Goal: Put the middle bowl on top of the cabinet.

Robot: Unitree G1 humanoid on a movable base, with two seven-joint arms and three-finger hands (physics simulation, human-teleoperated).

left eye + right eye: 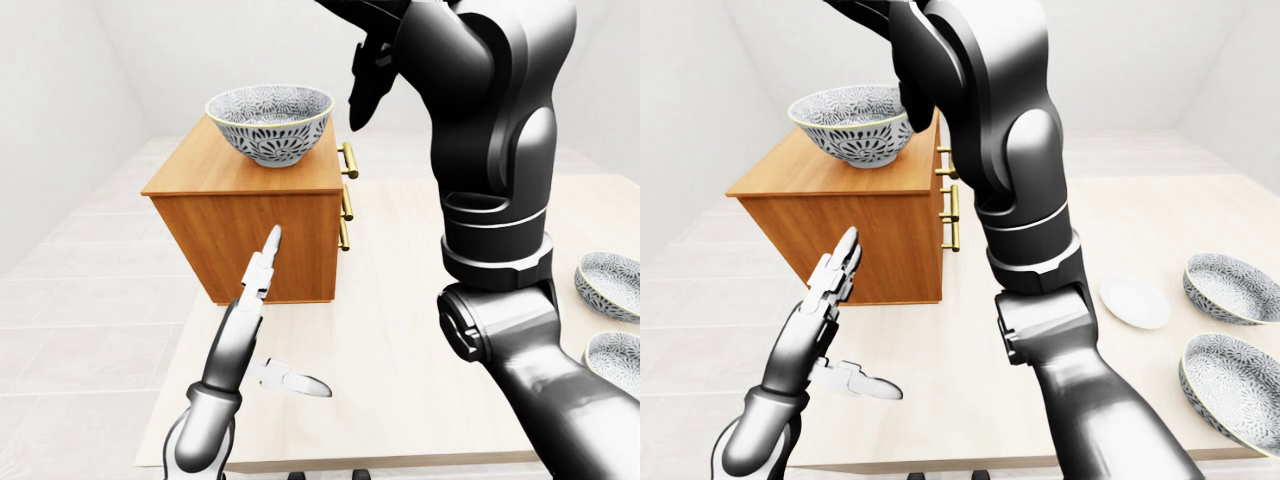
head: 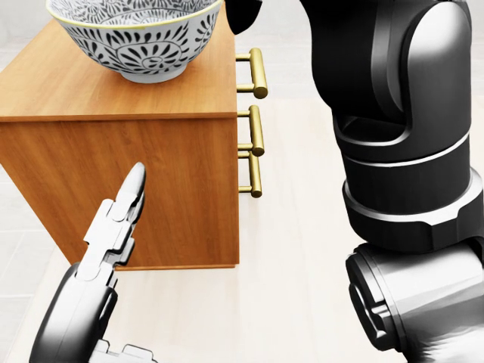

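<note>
A blue-and-white patterned bowl [image 1: 270, 122] stands upright on top of the wooden cabinet [image 1: 250, 235], which sits on the pale table toward the left of the left-eye view. My right hand [image 1: 368, 75] hangs just right of the bowl's rim, its dark fingers open and holding nothing. The right arm rises through every view and hides part of the table. My left hand [image 1: 262, 270] is raised flat before the cabinet's side panel, fingers straight, thumb spread out low, touching nothing.
Brass drawer handles [image 1: 347, 195] stick out of the cabinet's right face. Two more patterned bowls [image 1: 1235, 285] [image 1: 1238, 388] and a small white plate [image 1: 1134, 302] lie on the table [image 1: 400, 330] at the right. The table's near edge runs along the bottom of the eye views.
</note>
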